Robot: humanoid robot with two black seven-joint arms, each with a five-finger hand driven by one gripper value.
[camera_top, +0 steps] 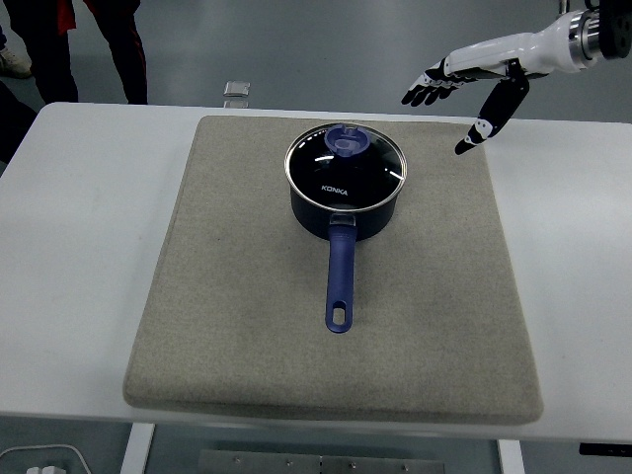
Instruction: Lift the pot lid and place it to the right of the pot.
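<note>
Fingers point(431, 89) spread, clear of lid point(346, 163)

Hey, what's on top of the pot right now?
A glass lid with a blue knob covers the pot. Reflections hide whatever is inside.

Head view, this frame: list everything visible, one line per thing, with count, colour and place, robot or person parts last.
Table: one, white, fills most of the view.
Mat: one, grey-beige, lying on the table's middle.
Pot: one, dark blue, on the mat's far half, its long blue handle pointing toward the near edge.
Pot lid: one, glass with a metal rim and blue knob, sitting on the pot.
Small clear object: one, at the table's far edge; too small to identify.
Person's legs: dark trousers, top left, beyond the table.
Right hand: one, white with black fingers spread, holding nothing, above the mat's far right corner.
</note>
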